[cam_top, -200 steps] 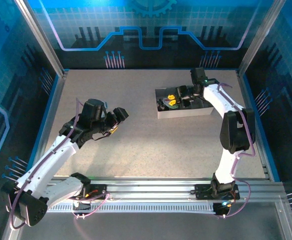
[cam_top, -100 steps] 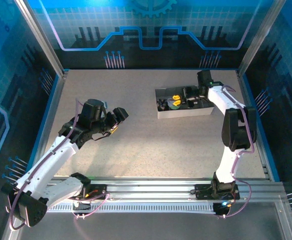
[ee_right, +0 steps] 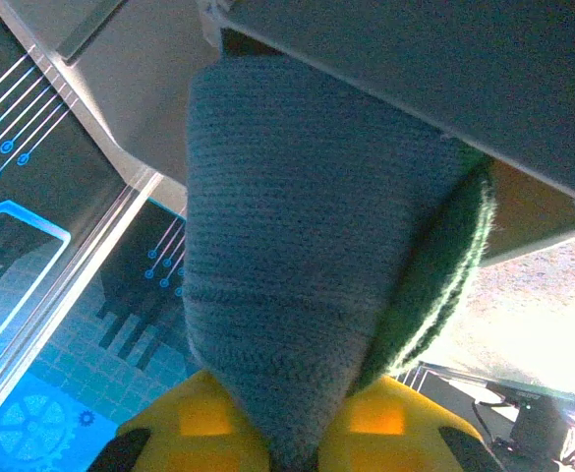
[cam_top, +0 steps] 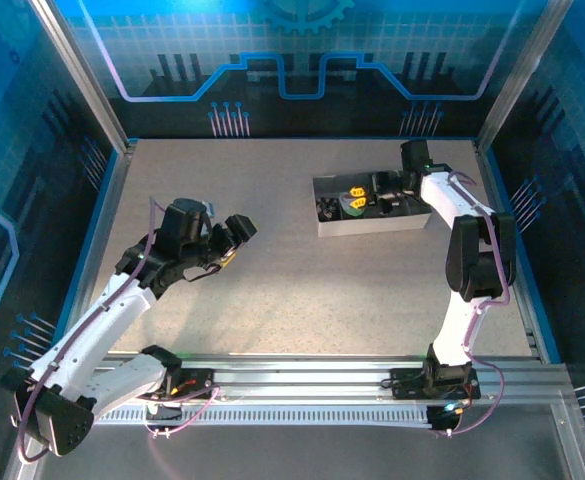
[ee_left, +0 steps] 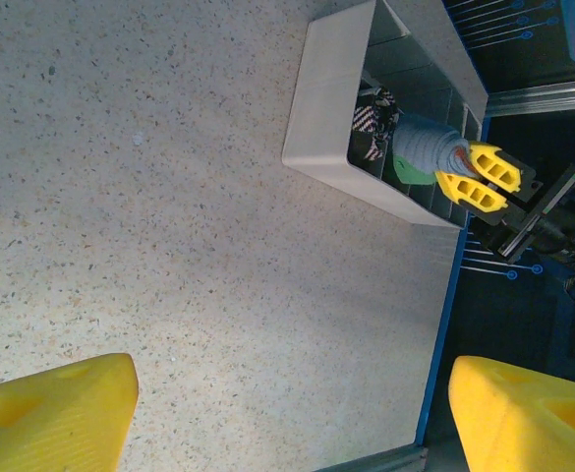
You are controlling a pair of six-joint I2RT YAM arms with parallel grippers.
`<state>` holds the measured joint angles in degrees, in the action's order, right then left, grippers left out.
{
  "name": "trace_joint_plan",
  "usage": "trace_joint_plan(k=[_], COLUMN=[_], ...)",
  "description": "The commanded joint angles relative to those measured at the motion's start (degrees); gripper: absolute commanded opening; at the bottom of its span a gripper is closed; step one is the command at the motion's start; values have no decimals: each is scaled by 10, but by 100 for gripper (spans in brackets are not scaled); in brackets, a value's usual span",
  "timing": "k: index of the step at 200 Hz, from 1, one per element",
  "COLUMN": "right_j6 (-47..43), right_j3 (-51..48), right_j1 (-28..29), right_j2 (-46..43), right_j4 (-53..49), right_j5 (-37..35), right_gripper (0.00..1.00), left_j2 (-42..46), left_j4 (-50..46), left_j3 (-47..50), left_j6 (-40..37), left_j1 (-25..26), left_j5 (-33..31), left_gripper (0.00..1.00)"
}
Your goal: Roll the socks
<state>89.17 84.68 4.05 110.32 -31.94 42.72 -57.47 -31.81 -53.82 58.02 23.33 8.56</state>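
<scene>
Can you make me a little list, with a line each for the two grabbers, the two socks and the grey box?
left gripper: open, holding nothing, above the bare table
right gripper: shut on the blue-grey sock, at the grey tray
blue-grey sock: pinched at one end, green cuff showing, other end reaching into the tray
black striped sock: lying in the tray, beside the blue-grey one
grey tray: divided, on the table's far right part

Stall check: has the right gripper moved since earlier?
Yes. The right gripper, clamping the blue-grey knit sock, shifted rightward, away from the grey divided tray's left wall.
</scene>
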Motion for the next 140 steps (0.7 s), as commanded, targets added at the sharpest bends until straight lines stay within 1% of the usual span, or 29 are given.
trace_joint_plan(k=[1,43,76,122,140], right_j6=[0,-13,-27,-52,-60], right_j3=[-9,-32,-27,-5,12], right_j1=[-4,-3,-4,-4,-4], right_j2=[17,24,40,49,48], right_j4=[5,6,0,-57,-75], right_j5=[15,1,-8,-42,-52], right_gripper=[0,0,0,0,13], left_j2=[7,15,18,24,24], left_j4=[1,13,16,12,13], left_j3=[2,1,1,1,1], left_j6=[-5,-9,-8,-7,-7], left_j1=[4,4,4,4,5], left_j5=[-7,-4,-3,-6,-6], left_gripper=[83,83,83,83,83])
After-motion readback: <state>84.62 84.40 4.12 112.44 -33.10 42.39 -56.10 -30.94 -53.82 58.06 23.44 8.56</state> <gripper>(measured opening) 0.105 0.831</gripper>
